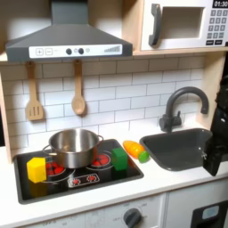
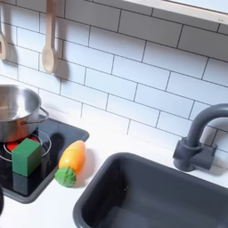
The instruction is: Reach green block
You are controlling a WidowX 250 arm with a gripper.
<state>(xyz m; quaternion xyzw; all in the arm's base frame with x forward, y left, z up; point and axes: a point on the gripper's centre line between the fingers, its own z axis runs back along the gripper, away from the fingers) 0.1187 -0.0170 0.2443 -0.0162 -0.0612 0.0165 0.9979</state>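
green block (image 2: 27, 156) rests on stovetop (image 2: 62, 138)

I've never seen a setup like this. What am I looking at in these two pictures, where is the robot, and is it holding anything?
This is a toy kitchen used for robot practice. Both pictures come from cameras standing off the arm: the first exterior view takes in the whole counter from the front, the second exterior view looks closer at the stove and sink.

The dark shape at the first exterior view's right edge is the robot arm, hanging over the dark grey sink. Its gripper cannot be made out clearly, so I cannot tell whether it is open, and nothing is seen held.

On the black stovetop stand a shiny steel pot, a small yellow block and the small bright-green block, the robot's target. Beside the stove lies an orange toy carrot with a green tip.
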